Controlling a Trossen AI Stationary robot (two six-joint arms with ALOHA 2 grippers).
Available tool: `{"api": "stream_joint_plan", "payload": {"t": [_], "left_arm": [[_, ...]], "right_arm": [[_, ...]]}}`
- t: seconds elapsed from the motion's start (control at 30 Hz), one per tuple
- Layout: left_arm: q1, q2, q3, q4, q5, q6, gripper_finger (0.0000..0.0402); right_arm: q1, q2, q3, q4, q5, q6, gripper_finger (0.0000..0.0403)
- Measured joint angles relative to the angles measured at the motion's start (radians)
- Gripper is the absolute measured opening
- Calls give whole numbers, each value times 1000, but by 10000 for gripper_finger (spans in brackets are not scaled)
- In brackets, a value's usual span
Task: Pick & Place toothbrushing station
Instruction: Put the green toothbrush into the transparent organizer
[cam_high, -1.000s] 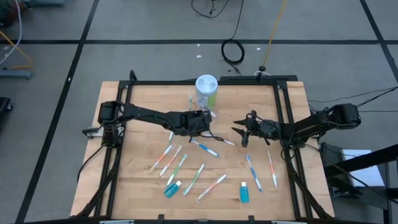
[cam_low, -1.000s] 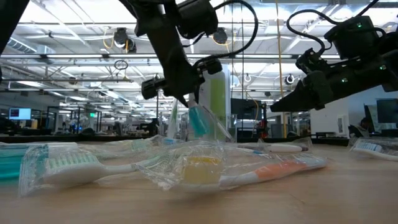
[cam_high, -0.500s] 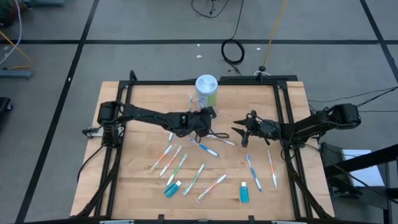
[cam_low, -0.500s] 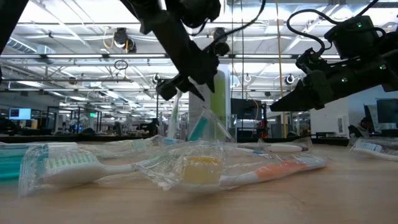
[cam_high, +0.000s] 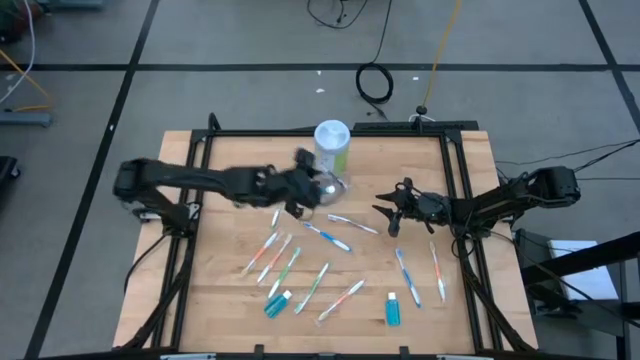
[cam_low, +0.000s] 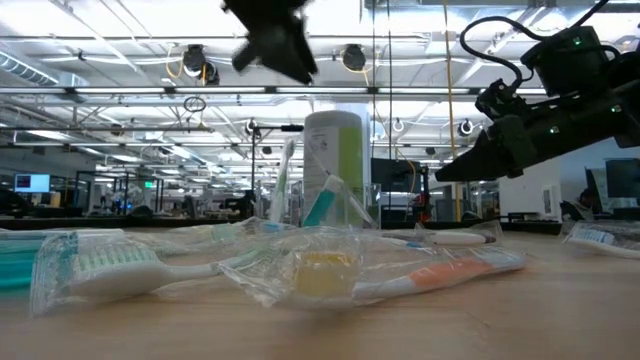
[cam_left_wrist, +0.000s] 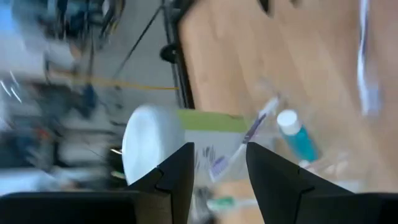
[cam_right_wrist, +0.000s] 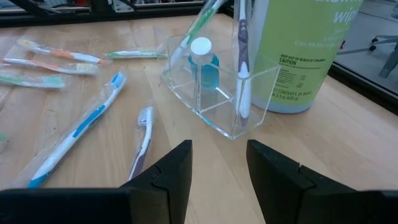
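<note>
A small clear plastic cup stands on its base on the wooden table, beside a tall green-and-white canister. In the cup a blue tube and two toothbrushes stand leaning on its walls. More wrapped toothbrushes and two blue tubes lie flat nearer the front. My left gripper hangs open high above the cup, holding nothing. To the right of the cup, my right gripper waits open and low, pointing at it.
A black frame borders the table. Wrapped toothbrushes lie under and in front of the right arm. A wrapped brush lies close to the low camera. Bare wood shows at the left, beneath the left arm.
My left gripper has let go of the blue tube, which now leans in the clear cup. The gripper has then risen well above the cup, drawn back a little toward the table's left edge, and rolled about its own axis.
</note>
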Motion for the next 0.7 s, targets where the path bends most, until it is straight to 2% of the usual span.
{"api": "stream_joint_plan", "payload": {"t": [0.17, 0.33, 0.47, 0.7], "left_arm": [[54, -174, 0, -173, 106, -358, 152], [121, -284, -19, -334, 188, -635, 152], [157, -338, -98, -401, 265, -717, 152], [211, -397, -324, -343, 303, -851, 152]], "right_arm": [[0, 0, 0, -4, 0, 1, 144], [0, 0, 0, -6, -2, 7, 144], [0, 0, 0, -6, -2, 27, 144], [0, 0, 0, -7, -2, 27, 144]]}}
